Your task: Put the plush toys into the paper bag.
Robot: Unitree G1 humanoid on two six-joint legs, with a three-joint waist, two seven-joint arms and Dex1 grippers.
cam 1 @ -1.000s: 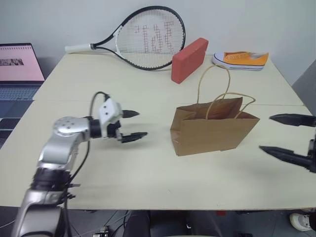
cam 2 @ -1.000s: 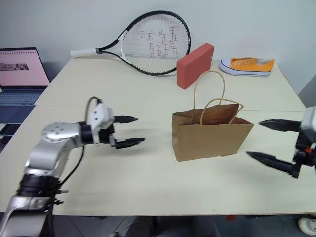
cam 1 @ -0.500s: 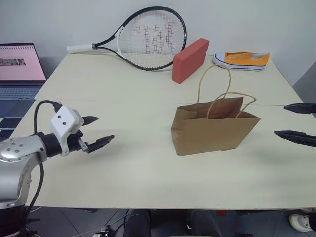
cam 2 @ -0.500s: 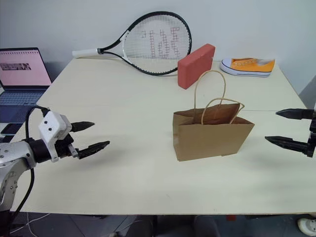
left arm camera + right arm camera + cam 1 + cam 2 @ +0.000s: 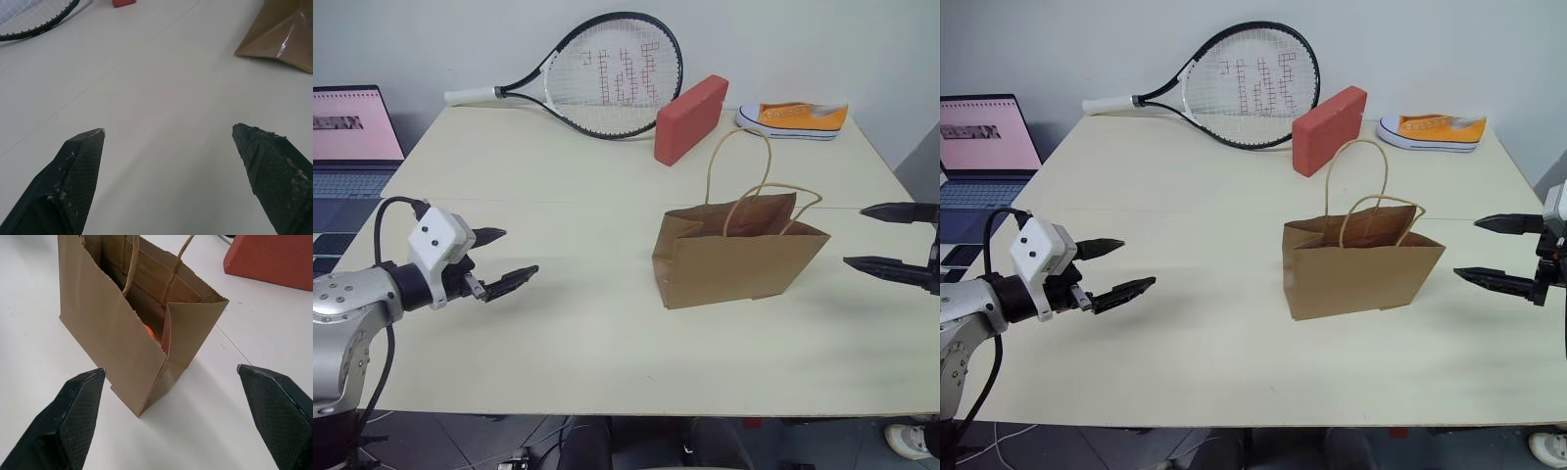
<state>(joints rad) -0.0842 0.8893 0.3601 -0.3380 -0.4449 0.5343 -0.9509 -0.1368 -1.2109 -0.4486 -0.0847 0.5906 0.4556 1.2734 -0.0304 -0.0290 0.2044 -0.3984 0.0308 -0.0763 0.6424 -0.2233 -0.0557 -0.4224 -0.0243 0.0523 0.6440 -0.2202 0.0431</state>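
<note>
Paper bag (image 5: 739, 253) upright mid-worktop (image 5: 558, 176), orange plush (image 5: 149, 333) glimpsed inside; nearer right gripper (image 5: 889, 238) than left gripper (image 5: 499, 257); both fingers wide, empty.

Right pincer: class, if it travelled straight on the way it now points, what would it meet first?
Most likely the paper bag. The open right pincer points across the table at the bag's end, with bare tabletop between them. Depth is hard to judge, so it might touch the tabletop just before the bag.
</note>
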